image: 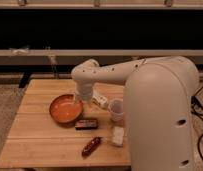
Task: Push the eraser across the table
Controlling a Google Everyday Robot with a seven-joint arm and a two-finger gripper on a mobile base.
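The gripper (80,103) hangs over the right rim of the orange bowl (61,111), jaws apart and empty. The eraser (87,124) lies on the table (35,145), just off the bowl's near-right edge. It should probably drop low beside the eraser and push level, away from the bowl.
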